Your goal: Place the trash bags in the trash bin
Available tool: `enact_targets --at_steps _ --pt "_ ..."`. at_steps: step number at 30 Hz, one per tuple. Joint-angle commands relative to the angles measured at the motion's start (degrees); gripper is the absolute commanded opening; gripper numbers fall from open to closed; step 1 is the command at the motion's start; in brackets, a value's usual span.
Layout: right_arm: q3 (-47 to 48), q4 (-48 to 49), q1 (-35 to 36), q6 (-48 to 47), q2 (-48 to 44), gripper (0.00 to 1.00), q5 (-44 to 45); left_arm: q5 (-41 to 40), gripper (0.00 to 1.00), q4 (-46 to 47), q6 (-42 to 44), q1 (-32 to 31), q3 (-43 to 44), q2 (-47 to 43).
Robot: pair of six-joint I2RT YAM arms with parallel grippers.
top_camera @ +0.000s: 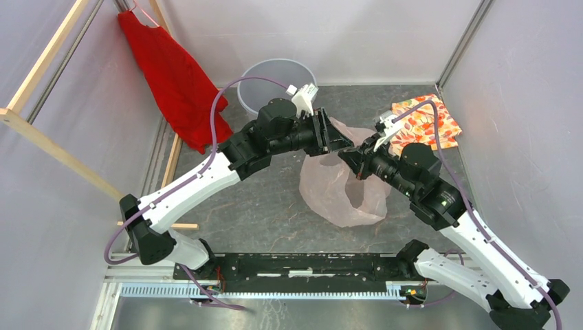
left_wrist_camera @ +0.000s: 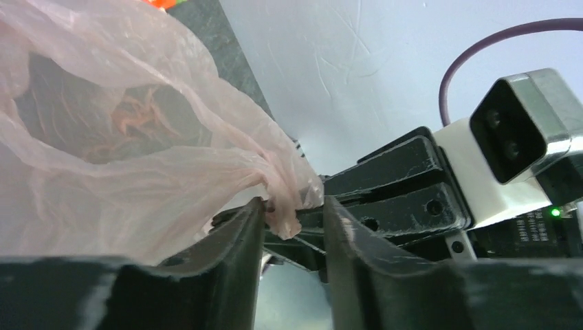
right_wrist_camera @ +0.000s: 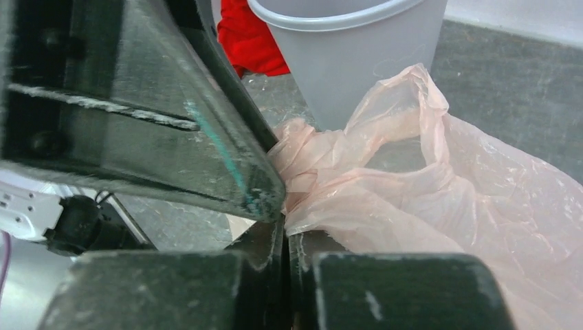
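Grey tabletop (top_camera: 261,206): right fingers (right_wrist_camera: 206,289) pinch pink bag (top_camera: 340,189); left fingers (left_wrist_camera: 357,275) parted around its edge.

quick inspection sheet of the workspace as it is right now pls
surface: dark grey table, the bag partly lying on it
job's things: trash bag crumpled between the arms, outside the trash bin; bin upright at the back, nothing seen in it
clutter: red garment hanging back left; orange floral cloth lying back right
tools: left tool open, a bag fold between its fingers; right tool shut on that fold
cables: purple cables along both arms, no snag seen
surroundings: pale walls; wooden frame on the left
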Motion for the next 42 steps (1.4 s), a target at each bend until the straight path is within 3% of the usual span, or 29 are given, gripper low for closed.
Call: enact_targets --at_steps 1,4,8,11,15,17,19,26,37,42 --pt "5.29 -0.84 0.11 0.71 0.59 0.00 5.27 0.17 0.52 0.70 1.74 1.14 1.67 -1.70" --pt "8.07 -2.69 0.10 0.58 1.00 0.00 7.65 -0.43 0.71 -0.12 4.82 1.74 4.01 -2.96" --pt "15.00 -3.61 0.11 -0.59 3.12 0.00 9.11 -2.62 0.87 2.57 11.14 1.79 4.00 -8.52" --pt "19.77 -5.10 0.07 -1.45 5.18 0.00 11.36 -11.55 0.87 -1.17 16.00 1.80 4.95 -11.69" --pt "24.33 -6.20 0.11 -2.12 6.95 0.00 14.19 -33.32 0.87 -11.08 22.15 2.34 7.34 -12.45" --pt "26.18 -6.65 0.11 -2.58 7.48 0.00 14.94 -42.72 0.86 -14.94 24.52 4.60 8.13 -11.34" --pt "27.91 -7.78 0.09 -3.04 8.15 0.00 15.59 -46.79 0.85 -17.63 26.05 8.04 9.01 -10.04" --pt "31.82 -11.10 0.10 -4.39 8.90 0.00 16.48 -49.91 0.84 -18.63 29.65 18.50 11.39 -4.51" --pt "36.30 -14.56 0.08 -6.30 7.47 0.00 18.69 -42.60 0.79 -21.37 29.81 28.92 18.03 10.08" --pt "40.03 -14.40 0.09 -7.03 8.32 0.00 18.16 -39.08 0.72 -22.41 30.09 31.53 20.17 15.24"
